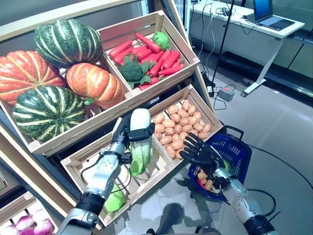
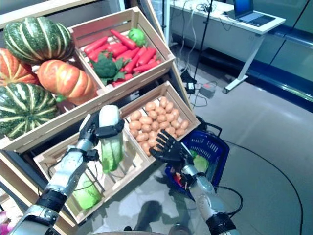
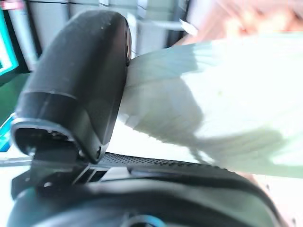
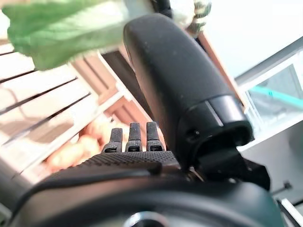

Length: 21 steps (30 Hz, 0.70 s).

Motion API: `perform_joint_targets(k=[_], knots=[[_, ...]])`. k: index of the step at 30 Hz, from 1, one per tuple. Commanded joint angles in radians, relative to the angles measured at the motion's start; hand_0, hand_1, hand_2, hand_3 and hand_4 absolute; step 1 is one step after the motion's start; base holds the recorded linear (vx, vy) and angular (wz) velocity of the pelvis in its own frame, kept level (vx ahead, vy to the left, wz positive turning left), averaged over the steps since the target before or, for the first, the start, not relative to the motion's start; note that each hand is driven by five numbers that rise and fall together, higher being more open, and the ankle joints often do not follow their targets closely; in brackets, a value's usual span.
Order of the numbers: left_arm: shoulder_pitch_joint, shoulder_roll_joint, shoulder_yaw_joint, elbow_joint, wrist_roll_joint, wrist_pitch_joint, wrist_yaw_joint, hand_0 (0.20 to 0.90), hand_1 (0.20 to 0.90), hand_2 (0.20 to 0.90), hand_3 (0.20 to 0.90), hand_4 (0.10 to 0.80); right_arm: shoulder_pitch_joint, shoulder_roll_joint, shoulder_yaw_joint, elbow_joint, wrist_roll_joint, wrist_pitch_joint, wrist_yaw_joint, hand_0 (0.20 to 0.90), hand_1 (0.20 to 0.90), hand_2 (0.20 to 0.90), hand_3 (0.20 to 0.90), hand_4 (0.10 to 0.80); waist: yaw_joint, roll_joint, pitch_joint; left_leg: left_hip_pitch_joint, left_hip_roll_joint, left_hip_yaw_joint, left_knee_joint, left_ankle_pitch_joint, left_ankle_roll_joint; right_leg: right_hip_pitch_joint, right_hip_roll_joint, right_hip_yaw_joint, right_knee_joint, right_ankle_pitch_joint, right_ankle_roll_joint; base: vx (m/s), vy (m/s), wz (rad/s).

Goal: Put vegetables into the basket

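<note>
My left hand (image 1: 128, 132) is shut on a long pale-green and white cabbage (image 1: 141, 147), held upright above the lower left crate of the stand. In the left wrist view the thumb (image 3: 80, 80) presses against its white stalk (image 3: 213, 104). The blue plastic basket (image 1: 234, 147) stands on the floor to the right of the stand, with small orange vegetables (image 1: 203, 178) and something green (image 2: 199, 163) inside. My right hand (image 1: 198, 149) is open with straight, spread fingers, just above the basket's near left rim, next to the crate of orange-brown potatoes. The right wrist view shows its thumb (image 4: 180, 85).
The wooden stand (image 1: 146, 98) fills the left and middle, its lower crate front (image 1: 146, 183) close under my left arm. A white desk (image 1: 254, 24) with a laptop stands at the far right, with cables and a power box (image 1: 226, 93) on the floor.
</note>
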State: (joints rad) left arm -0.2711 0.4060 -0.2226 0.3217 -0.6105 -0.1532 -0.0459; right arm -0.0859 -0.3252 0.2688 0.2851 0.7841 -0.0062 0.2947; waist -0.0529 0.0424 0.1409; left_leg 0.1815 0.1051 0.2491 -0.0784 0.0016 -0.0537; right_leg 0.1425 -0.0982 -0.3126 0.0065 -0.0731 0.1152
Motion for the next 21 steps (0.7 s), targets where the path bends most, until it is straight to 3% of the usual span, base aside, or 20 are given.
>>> perform_joint_targets(k=[1, 6, 13, 21], knots=[[-0.152, 0.005, 0.063, -0.107, -0.183, -0.088, -0.11, 0.3, 0.3, 0.3, 0.3, 0.4, -0.11, 0.02, 0.02, -0.097, 0.03, 0.021, 0.104, 0.9, 0.9, 0.9, 0.9, 0.8, 0.003, -0.033, -0.071, 0.014, -0.061, 0.003, -0.009, -0.065, 0.027, 0.051, 0.008, -0.01, -0.092, 0.023, -0.044, 0.031, -0.032, -0.01], [-0.156, -0.033, 0.046, -0.128, -0.264, -0.092, -0.138, 0.3, 0.3, 0.3, 0.3, 0.4, -0.132, 0.028, 0.04, -0.162, 0.062, 0.06, 0.133, 0.9, 0.9, 0.9, 0.9, 0.8, 0.0, -0.041, -0.081, 0.021, -0.057, 0.01, -0.009, -0.073, 0.028, 0.053, 0.013, -0.005, -0.094, 0.022, -0.044, 0.029, -0.021, 0.0], [-0.132, -0.066, 0.024, -0.153, -0.265, -0.086, -0.162, 0.3, 0.3, 0.3, 0.3, 0.4, -0.148, 0.024, 0.057, -0.269, 0.057, 0.077, 0.141, 0.9, 0.9, 0.9, 0.9, 0.8, -0.004, -0.047, -0.082, 0.039, -0.055, 0.017, -0.009, -0.081, 0.03, 0.065, 0.02, 0.013, -0.094, 0.017, -0.047, 0.033, -0.007, -0.02], [-0.119, -0.076, -0.009, -0.178, -0.288, -0.001, -0.249, 0.3, 0.3, 0.3, 0.3, 0.4, -0.161, 0.018, 0.067, -0.331, 0.068, 0.098, 0.173, 0.9, 0.9, 0.9, 0.9, 0.8, 0.0, -0.055, -0.085, 0.055, -0.053, 0.021, -0.009, -0.089, 0.032, 0.079, 0.021, 0.026, -0.094, 0.014, -0.047, 0.004, 0.001, 0.0]])
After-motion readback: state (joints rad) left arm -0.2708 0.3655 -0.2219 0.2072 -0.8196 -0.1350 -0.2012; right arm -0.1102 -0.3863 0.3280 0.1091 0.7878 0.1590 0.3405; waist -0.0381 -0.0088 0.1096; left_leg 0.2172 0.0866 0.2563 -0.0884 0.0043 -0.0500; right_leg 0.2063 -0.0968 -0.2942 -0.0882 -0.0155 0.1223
